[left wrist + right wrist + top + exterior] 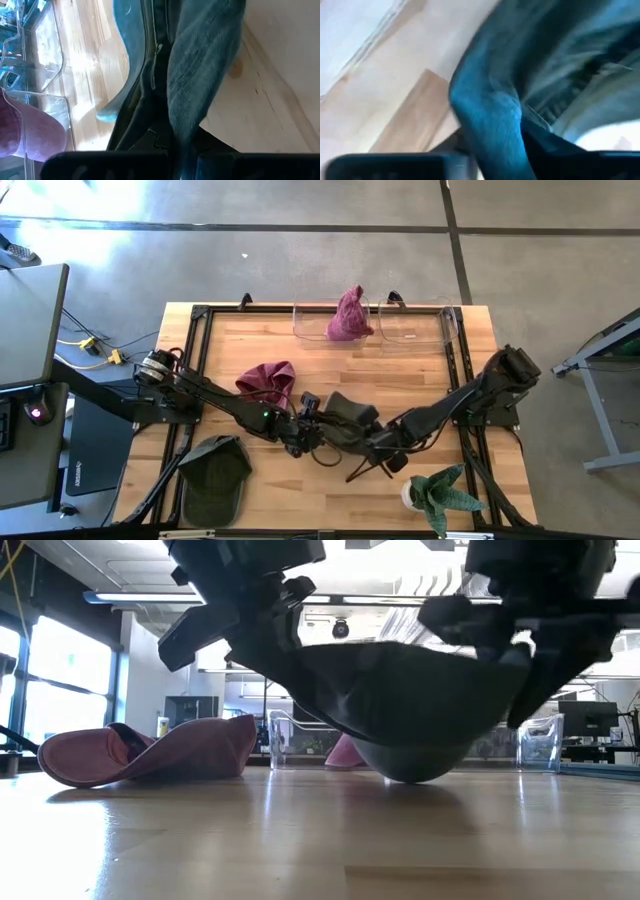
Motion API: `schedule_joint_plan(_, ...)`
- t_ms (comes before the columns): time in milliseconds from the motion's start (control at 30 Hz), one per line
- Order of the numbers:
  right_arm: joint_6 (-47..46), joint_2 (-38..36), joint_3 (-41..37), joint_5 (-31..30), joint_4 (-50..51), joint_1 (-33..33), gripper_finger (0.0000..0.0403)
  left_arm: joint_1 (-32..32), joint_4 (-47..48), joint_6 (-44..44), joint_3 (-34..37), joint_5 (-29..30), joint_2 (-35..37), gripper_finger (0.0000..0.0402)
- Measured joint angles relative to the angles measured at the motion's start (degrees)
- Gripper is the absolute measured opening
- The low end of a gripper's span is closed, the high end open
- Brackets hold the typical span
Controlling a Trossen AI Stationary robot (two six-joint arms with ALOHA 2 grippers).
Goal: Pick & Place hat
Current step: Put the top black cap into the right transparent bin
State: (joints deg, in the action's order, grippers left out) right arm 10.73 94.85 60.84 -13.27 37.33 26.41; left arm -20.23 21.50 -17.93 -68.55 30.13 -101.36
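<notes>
A dark grey hat [350, 413] hangs between both grippers near the table's middle; in the low view its crown [415, 755] sags low, a little above the wood. My left gripper [306, 426] is shut on its left side, and my right gripper [386, 442] is opening at its right side. A maroon hat [268, 381] lies brim-down on the table behind the left arm. A second maroon hat [348, 316] sits in a clear bin [312, 328] at the far edge. An olive cap [214, 477] lies near the near-left corner. My left gripper pinches the dark hat's left rim [187, 125] between its two fingers, slanting down from the table's left. The cloth runs up from the fingers in folds; how many layers, I cannot tell. The hat hangs slack toward the other gripper. My right gripper has the hat's right rim [492, 125] between its fingers, coming from the table's right, low over the wood. A thick fold of cloth stands between the fingers. The hat is lifted, and its crown droops below the hold [500, 690].
A second clear bin [420, 326] stands beside the first at the far edge. A potted plant [442, 496] sits at the near-right corner. Black frame rails [196, 360] run along the table's sides. Bare wood [300, 500] lies toward the near edge.
</notes>
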Motion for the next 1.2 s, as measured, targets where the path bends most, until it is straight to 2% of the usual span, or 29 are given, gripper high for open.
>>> schedule_joint_plan(200,-6.0,-4.2,0.0,-1.3,1.5,0.5,0.0203,0.0,-1.1,2.7,0.0,0.0,0.0,0.0001)
schedule_joint_plan(367,-11.7,-4.0,-0.3,1.2,-1.4,0.9,0.0230,0.0,-2.1,5.8,0.1,1.1,-1.2,0.0001)
schedule_joint_plan(533,-10.3,-3.7,-7.3,2.1,-22.6,2.1,0.0232,0.0,-2.4,8.2,0.0,2.1,-1.2,0.0001)
schedule_joint_plan(700,-7.5,-3.1,-14.5,-2.4,-43.9,3.4,0.0232,0.0,-2.8,8.8,0.0,4.4,-1.2,0.0001)
schedule_joint_plan(833,-8.3,-0.1,-16.0,-5.4,-48.1,3.2,0.0232,0.0,-3.3,9.0,0.0,5.1,-1.2,0.0001)
schedule_joint_plan(967,-13.9,4.1,-15.2,-10.2,-50.1,2.0,0.0227,0.0,-3.5,9.5,0.0,6.9,-1.2,0.0001)
schedule_joint_plan(1200,-15.6,9.4,-12.5,-4.4,-49.2,-1.4,0.0158,0.0,-3.2,11.0,0.0,10.9,-1.2,0.0001)
